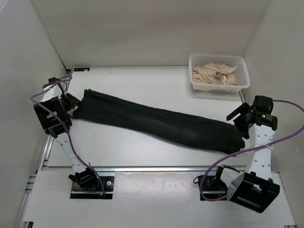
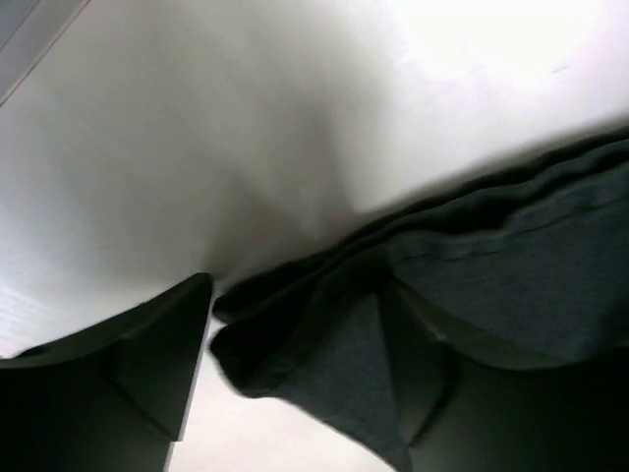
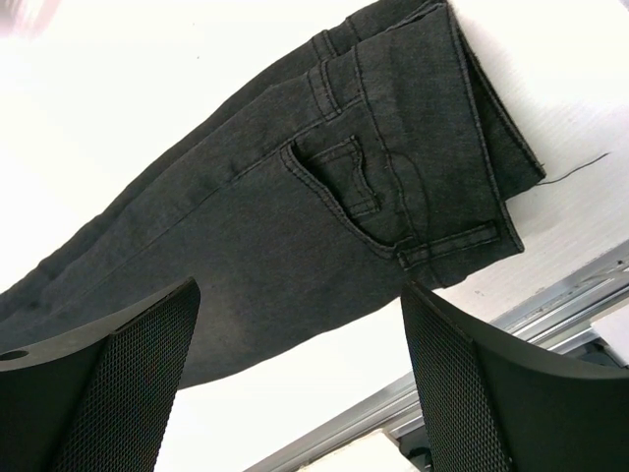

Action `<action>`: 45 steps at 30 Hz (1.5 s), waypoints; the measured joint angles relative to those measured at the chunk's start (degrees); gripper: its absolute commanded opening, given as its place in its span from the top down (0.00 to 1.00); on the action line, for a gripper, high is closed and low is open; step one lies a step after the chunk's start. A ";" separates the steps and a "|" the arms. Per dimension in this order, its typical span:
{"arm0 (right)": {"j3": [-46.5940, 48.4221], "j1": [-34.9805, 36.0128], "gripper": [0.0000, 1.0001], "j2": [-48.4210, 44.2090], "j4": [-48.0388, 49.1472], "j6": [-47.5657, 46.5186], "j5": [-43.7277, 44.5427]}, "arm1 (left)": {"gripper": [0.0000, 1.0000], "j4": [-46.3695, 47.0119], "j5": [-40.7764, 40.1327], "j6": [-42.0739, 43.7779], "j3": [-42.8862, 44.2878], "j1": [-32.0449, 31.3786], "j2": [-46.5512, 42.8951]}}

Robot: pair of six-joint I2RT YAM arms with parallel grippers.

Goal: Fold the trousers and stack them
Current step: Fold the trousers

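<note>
Trousers [image 1: 156,121] lie diagonally across the table [image 1: 142,80], hem [image 2: 295,339] between the spread, unclamped fingers of the left gripper [image 2: 295,295], waistband [image 3: 482,128] below the equally spread right gripper [image 3: 300,292]; a shallow bite catching only upper layers would likely skew the fold.

White table [image 1: 142,80], plain pale walls [image 1: 142,28], even light

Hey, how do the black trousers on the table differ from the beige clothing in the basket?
The black trousers are dark charcoal; the beige clothing is pale tan. The black trousers lie stretched long and flat on the table; the beige clothing is crumpled in a heap inside the white basket at the far right corner. Both are soft fabric.
</note>
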 measured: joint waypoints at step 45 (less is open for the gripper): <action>0.09 0.15 0.15 -4.98 -0.13 0.02 -4.70 | 0.90 -10.05 -20.72 -9.40 5.60 -63.56 -23.85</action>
